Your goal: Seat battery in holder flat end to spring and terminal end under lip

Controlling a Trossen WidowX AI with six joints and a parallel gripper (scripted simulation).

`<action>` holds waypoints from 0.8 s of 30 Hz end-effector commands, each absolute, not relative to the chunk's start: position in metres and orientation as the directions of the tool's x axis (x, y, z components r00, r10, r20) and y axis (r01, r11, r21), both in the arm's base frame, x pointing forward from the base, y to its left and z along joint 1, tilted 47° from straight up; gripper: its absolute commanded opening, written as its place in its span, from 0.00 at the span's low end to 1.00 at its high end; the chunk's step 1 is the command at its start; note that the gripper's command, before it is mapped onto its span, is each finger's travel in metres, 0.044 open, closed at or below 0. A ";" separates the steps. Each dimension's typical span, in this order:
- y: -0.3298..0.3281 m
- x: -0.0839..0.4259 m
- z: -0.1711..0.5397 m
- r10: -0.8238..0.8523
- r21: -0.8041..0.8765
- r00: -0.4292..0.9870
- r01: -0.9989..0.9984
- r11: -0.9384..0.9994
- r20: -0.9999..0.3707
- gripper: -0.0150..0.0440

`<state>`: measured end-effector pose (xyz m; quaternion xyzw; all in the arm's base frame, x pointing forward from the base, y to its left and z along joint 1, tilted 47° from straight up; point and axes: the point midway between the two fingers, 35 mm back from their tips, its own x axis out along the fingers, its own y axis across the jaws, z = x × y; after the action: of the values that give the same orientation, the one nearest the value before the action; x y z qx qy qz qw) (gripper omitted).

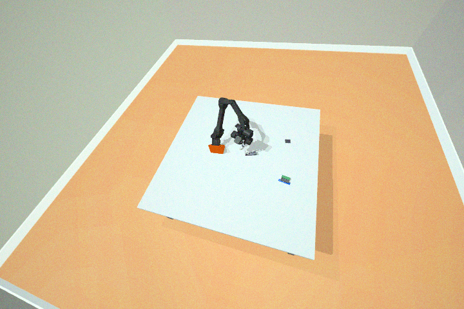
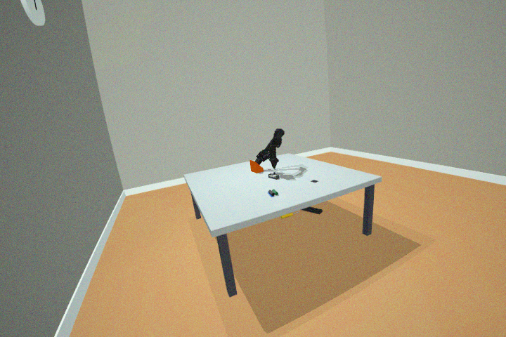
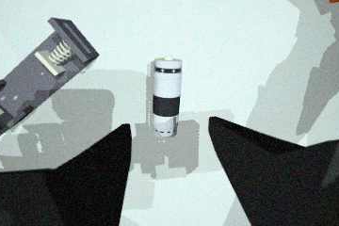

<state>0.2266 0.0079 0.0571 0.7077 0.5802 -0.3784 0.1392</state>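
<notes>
The battery [image 3: 167, 85], white with black bands, lies on the table in the wrist view, its terminal end pointing to the top of the view and its flat end toward my gripper. My gripper [image 3: 169, 127] is open and empty; its fingertips stand left and right of the battery's flat-end side, and the battery lies beyond and below them. The grey holder [image 3: 28, 77] [image 1: 251, 153] [image 2: 274, 175] lies at the upper left of the wrist view, turned diagonally, with no battery in it. Its spring [image 3: 60, 53] shows at its upper right end.
The orange base [image 1: 216, 149] [image 2: 256, 166] of the arm stands near the holder. A small dark square [image 1: 287, 141] [image 2: 314, 181] lies on the white table [image 1: 211, 189] [image 2: 230, 199]. A green, grey and blue item [image 1: 285, 179] [image 2: 273, 193] lies farther off.
</notes>
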 end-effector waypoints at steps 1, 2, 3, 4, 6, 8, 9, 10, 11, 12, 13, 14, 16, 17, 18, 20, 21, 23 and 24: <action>0.011 0.225 0.052 0.724 -0.310 0.036 0.888 -0.339 -0.689 0.65; 0.011 0.225 0.052 0.724 -0.310 0.036 0.888 -0.339 -0.689 0.65; 0.011 0.225 0.052 0.724 -0.310 0.036 0.888 -0.339 -0.689 0.65; 0.011 0.225 0.052 0.724 -0.310 0.036 0.888 -0.339 -0.689 0.65; 0.011 0.225 0.052 0.724 -0.310 0.036 0.888 -0.339 -0.689 0.65; 0.012 0.225 0.051 0.724 -0.310 0.036 0.888 -0.339 -0.689 0.65; 0.013 0.225 0.050 0.723 -0.310 0.036 0.888 -0.339 -0.689 0.65; 0.014 0.225 0.049 0.723 -0.310 0.036 0.888 -0.340 -0.690 0.65; 0.015 0.225 0.048 0.723 -0.310 0.036 0.888 -0.340 -0.690 0.65; 0.016 0.225 0.047 0.723 -0.310 0.036 0.888 -0.340 -0.690 0.65; 0.017 0.226 0.046 0.723 -0.310 0.036 0.888 -0.340 -0.690 0.65; 0.018 0.226 0.045 0.723 -0.310 0.036 0.888 -0.340 -0.690 0.65; 0.021 0.226 0.042 0.723 -0.310 0.036 0.888 -0.340 -0.690 0.65; 0.022 0.226 0.041 0.722 -0.310 0.036 0.888 -0.340 -0.690 0.65; 0.023 0.226 0.040 0.722 -0.310 0.036 0.888 -0.340 -0.690 0.65; 0.025 0.227 0.038 0.722 -0.309 0.036 0.888 -0.341 -0.691 0.65; 0.027 0.227 0.037 0.722 -0.309 0.036 0.888 -0.341 -0.691 0.65; 0.029 0.227 0.034 0.722 -0.309 0.036 0.888 -0.341 -0.690 0.65; 0.030 0.227 0.033 0.722 -0.309 0.036 0.888 -0.341 -0.690 0.65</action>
<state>0.2284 0.0254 0.0383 0.7134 0.5642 -0.4007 0.1103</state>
